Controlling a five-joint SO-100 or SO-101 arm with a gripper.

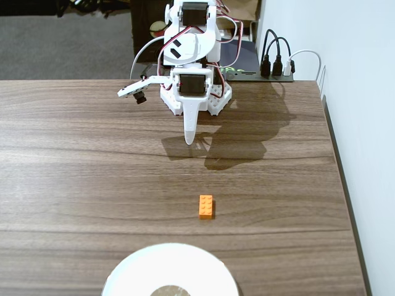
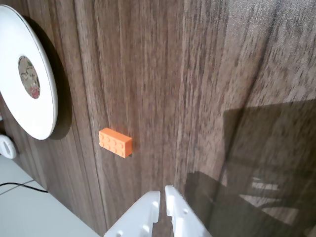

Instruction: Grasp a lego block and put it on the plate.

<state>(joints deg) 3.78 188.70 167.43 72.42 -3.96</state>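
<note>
No readable text, labels, brands or numbers anywhere in fixed or wrist view.

fixed view | lego block on table | between plate and end effector

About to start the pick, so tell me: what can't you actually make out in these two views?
- The plate: cut off by the bottom edge in the fixed view and by the left edge in the wrist view.
- The end effector: only its fingertips show in the wrist view.
- The plate's centre pattern: too small.
</note>
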